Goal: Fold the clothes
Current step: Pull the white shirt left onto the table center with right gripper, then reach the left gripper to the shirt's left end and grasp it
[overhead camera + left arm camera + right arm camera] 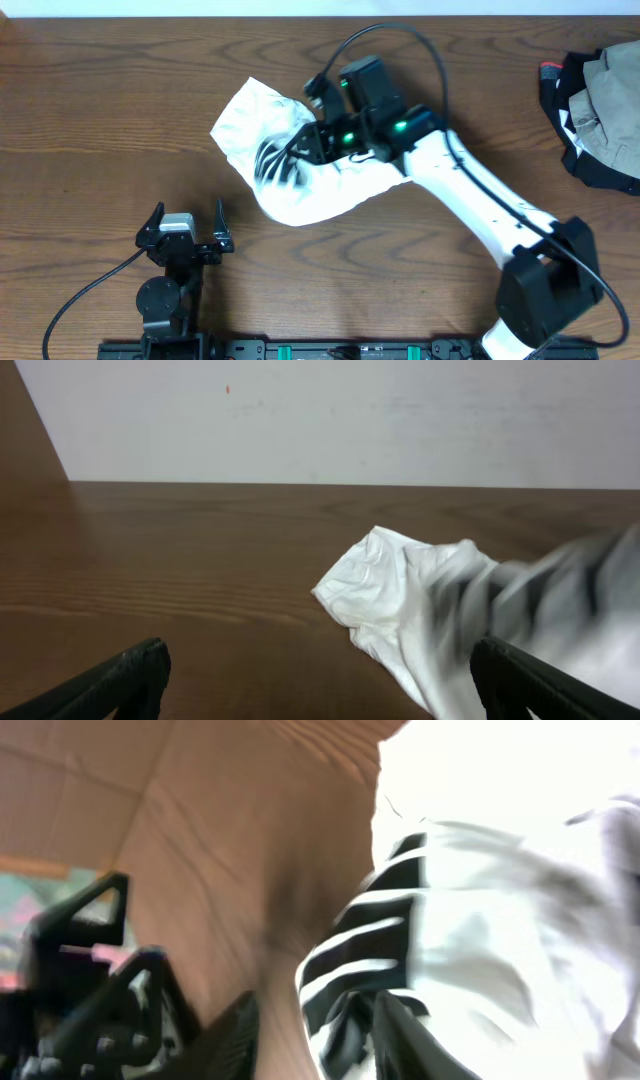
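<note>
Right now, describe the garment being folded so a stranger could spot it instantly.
On the brown wooden table, look near the centre, under the white right arm. The crumpled white garment lies there, showing black stripes; the only other clothes, a dark and khaki pile, sit at the right edge.

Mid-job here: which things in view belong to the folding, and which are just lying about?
Part of the job:
white striped garment, crumpled mid-table
right gripper, over it, jaws apart
left gripper, open, apart from it

Lying about:
dark and khaki clothing heap, far right edge of the table, untouched
</note>
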Controlling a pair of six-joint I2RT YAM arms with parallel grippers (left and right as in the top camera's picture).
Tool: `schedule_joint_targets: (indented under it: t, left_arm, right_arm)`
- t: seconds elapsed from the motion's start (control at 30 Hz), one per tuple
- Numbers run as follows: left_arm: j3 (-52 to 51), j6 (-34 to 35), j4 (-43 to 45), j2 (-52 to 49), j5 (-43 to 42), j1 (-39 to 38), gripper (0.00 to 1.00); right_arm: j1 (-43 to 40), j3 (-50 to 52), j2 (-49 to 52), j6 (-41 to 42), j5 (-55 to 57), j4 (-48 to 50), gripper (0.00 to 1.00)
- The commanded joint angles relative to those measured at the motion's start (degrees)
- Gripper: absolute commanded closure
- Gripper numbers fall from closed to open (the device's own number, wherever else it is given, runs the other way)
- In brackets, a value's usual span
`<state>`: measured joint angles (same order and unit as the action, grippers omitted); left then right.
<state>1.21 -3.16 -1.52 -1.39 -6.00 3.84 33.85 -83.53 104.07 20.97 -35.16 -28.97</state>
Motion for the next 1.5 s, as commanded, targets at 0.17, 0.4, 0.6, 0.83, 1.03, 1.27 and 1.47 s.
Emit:
schedule_joint_targets:
  t: [0.17, 0.4, 0.6, 0.83, 1.03, 1.27, 1.47]
  left_arm:
    - [-1.0, 0.3, -1.9, 0.0, -0.8, -0.3, 0.02]
    - [-1.0, 0.2, -1.9, 0.0, -0.8, -0.3, 0.02]
    - [-1.0, 0.3, -1.9, 0.0, -0.8, -0.3, 0.02]
    - [-1.0, 0.3, -1.8, 0.0, -1.0, -0.3, 0.02]
    - [-1.0, 9.2, 5.8, 0.0, -15.2, -0.3, 0.02]
    - [-1.0, 13.6, 33.0, 0.0, -52.4, -0.3, 0.02]
    - [-0.9, 16.2, 42.9, 0.0, -53.7, -0.3, 0.02]
  right_arm:
    - [-6.4, -1.7, -5.6, -5.4, 15.0, -7.2, 0.03]
    - [-24.3, -1.9, -13.0, -6.4, 19.9, -19.6, 0.01]
    - [-34.1, -0.7, -12.0, -6.7, 19.7, -26.2, 0.01]
    - [-34.7, 0.7, -7.1, -10.3, 17.4, -24.8, 0.01]
    - [-34.5, 0.7, -1.4, -13.4, 16.0, -22.0, 0.07]
    - [-34.5, 0.7, 2.6, -13.4, 12.7, -19.4, 0.03]
    - [-34.5, 0.7, 2.8, -13.8, 12.6, -19.4, 0.01]
